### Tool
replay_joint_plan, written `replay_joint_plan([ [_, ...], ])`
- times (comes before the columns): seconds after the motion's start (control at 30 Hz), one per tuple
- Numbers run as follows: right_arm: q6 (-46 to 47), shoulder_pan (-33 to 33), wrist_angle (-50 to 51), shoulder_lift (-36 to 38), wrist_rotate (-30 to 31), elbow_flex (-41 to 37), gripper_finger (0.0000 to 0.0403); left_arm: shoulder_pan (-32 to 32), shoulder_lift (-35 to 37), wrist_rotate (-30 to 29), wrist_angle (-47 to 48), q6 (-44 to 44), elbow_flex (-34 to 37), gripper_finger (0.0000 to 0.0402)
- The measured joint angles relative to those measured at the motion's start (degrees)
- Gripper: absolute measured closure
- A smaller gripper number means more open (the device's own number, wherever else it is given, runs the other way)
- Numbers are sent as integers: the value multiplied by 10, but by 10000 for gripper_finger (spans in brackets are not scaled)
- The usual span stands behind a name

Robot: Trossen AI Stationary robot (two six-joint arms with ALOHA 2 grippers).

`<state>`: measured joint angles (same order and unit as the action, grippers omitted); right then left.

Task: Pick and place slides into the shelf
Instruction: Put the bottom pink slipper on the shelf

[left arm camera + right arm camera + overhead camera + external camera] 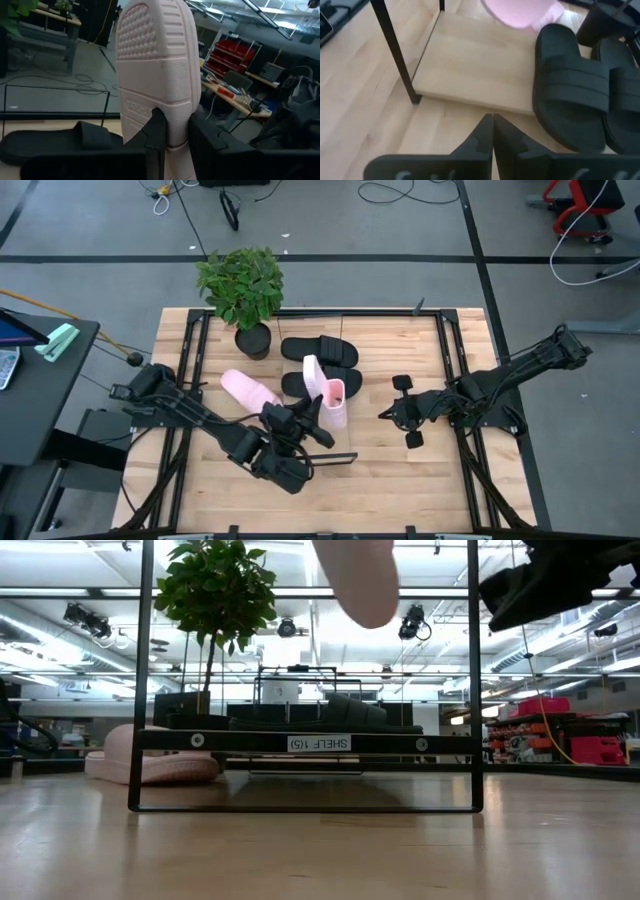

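My left gripper [312,412] is shut on a pale pink slide [331,394] and holds it high above the table, above the shelf [305,743]. The second pink slide [250,390] lies sole-down on the table left of the shelf. Two black slides [320,350] [296,383] lie side by side on the shelf's pale board [470,65]. My right gripper [383,413] hovers shut to the right of the shelf and touches nothing. My left gripper [177,142] pinches the pink slide between its two fingers around the slide's middle. The ribbed sole [155,60] faces the wrist camera. The slide stands upright between the fingers, lifted clear of the table.
A potted plant [242,288] stands at the table's far edge, just left of the shelf. The shelf's thin black frame [145,690] rises around the board. Bare slatted table lies near the front edge [400,490].
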<state>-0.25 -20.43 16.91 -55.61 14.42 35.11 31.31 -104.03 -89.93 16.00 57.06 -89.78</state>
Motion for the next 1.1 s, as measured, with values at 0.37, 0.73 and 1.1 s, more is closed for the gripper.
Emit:
replay_joint_plan([
  [0.37, -194, -56, -87, 47, 16, 0, 393, -26, 1, -1, -46, 41, -7, 341],
  [0.73, -494, -94, -123, 47, 37, 0, 360, -69, 1, 83, -238, -110, -6, 342],
  [1.1, -542, -95, -125, 48, 165, 0, 215, -71, 1, 169, -474, -383, -6, 342],
])
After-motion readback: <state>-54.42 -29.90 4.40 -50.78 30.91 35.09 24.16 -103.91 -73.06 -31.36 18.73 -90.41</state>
